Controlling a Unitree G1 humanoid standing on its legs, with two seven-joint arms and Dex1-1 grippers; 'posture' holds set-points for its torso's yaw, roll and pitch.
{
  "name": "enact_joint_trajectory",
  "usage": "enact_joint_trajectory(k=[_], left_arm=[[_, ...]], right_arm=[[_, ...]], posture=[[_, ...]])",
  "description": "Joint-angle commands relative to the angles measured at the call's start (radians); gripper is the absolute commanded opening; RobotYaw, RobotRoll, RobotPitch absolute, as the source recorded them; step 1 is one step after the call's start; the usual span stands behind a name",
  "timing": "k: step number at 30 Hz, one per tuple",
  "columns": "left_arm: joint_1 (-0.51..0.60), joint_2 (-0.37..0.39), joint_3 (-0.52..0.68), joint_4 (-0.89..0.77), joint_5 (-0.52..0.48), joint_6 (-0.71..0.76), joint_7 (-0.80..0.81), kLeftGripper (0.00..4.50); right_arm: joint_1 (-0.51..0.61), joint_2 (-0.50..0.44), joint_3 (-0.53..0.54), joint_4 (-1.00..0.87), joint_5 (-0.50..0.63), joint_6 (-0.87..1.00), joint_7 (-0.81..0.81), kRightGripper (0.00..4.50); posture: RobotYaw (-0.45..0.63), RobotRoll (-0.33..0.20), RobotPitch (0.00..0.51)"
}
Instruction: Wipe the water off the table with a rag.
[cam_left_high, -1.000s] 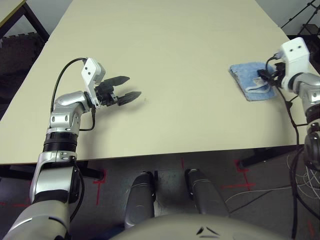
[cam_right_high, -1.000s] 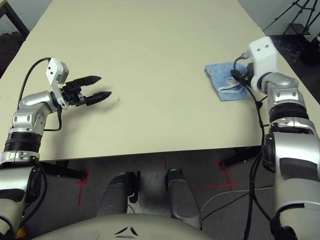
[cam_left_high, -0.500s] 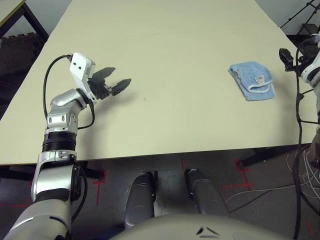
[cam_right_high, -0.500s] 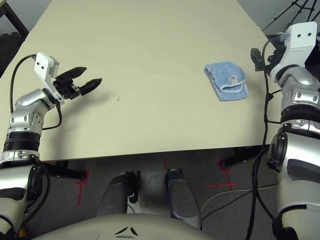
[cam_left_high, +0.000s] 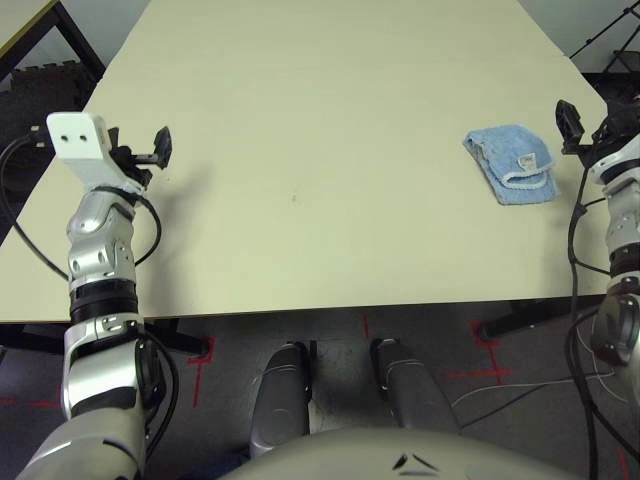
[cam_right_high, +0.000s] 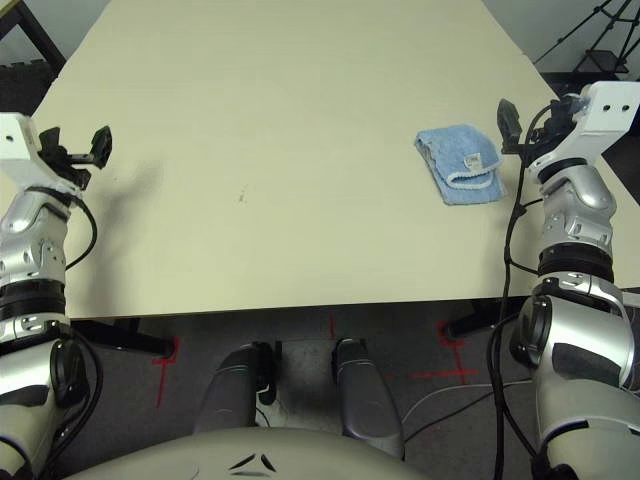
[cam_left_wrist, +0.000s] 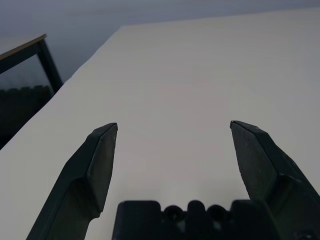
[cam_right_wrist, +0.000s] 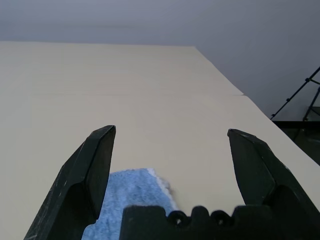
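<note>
Beside the rag, right tool withdrawn, wide apart

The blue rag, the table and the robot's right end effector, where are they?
rag (cam_left_high: 510, 165), left eye view, middle of the cloth
table (cam_left_high: 330, 120), left eye view, bare top
right end effector (cam_right_wrist: 170, 137), right wrist view, between its fingertips

Your head pair looks down and forward over the table, sharing nearly the whole top. Each wrist camera sits low, looking along its spread fingers; the right one shares the rag.
</note>
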Motion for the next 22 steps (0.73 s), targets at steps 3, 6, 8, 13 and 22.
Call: enact_joint_trajectory(k=[3, 6, 8, 13, 22], left_arm=[[0.017, 0.010, 0.014, -0.006, 0.014, -0.012, 0.032, 4.50], [0.015, 0.011, 0.013, 0.002, 0.016, -0.017, 0.034, 4.50], [0.012, 0.012, 0.013, 0.006, 0.017, -0.019, 0.036, 4.50], [0.011, 0.010, 0.011, 0.009, 0.019, -0.022, 0.035, 4.50], [0.002, -0.004, 0.004, 0.011, 0.022, -0.031, 0.039, 4.50]], right_arm=[[0.019, -0.009, -0.024, 0.032, 0.018, -0.024, 0.009, 4.46], [0.024, -0.013, -0.023, 0.041, 0.019, -0.024, 0.008, 4.46], [0.025, -0.014, -0.022, 0.046, 0.019, -0.025, 0.007, 4.46], [0.018, -0.012, -0.016, 0.045, 0.016, -0.021, -0.001, 4.46], [0.000, -0.016, -0.009, 0.056, 0.009, -0.023, 0.001, 4.46]], posture=[[-0.06, 0.000, 0.215], [-0.06, 0.000, 0.217], [-0.06, 0.000, 0.217], [-0.05, 0.000, 0.210], [-0.06, 0.000, 0.206]])
